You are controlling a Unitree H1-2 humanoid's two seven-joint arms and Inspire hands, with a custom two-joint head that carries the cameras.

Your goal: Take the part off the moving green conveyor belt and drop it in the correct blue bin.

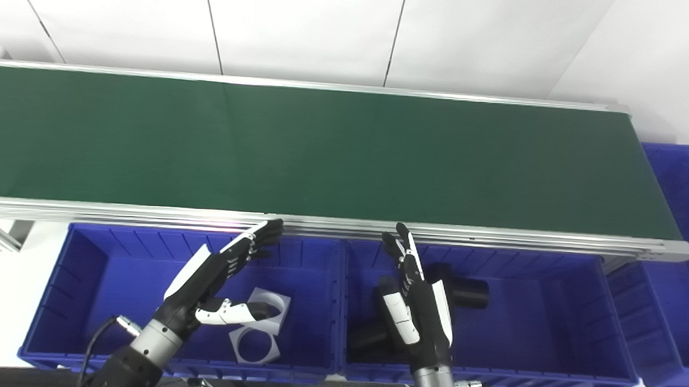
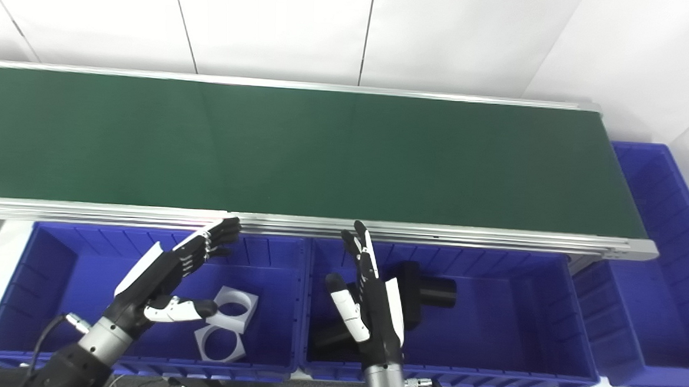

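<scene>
Green conveyor belt [image 1: 323, 151] runs across the middle of the frame with no part visible on it; below it along the bottom sit two blue bins side by side, the left bin [image 1: 88, 251] holding two white square plates with round holes [image 1: 261, 325], the right bin [image 1: 550, 322] holding black cylindrical parts [image 1: 469, 291], and a third blue bin [image 1: 684, 235] stands at the right edge past the belt's end. Left hand [image 1: 210, 278] hovers over the left bin at lower left, fingers stretched wide toward the belt rail, thumb out, holding nothing. Right hand [image 1: 415, 306] hovers over the right bin at lower centre, fingers straight and spread, also holding nothing.
</scene>
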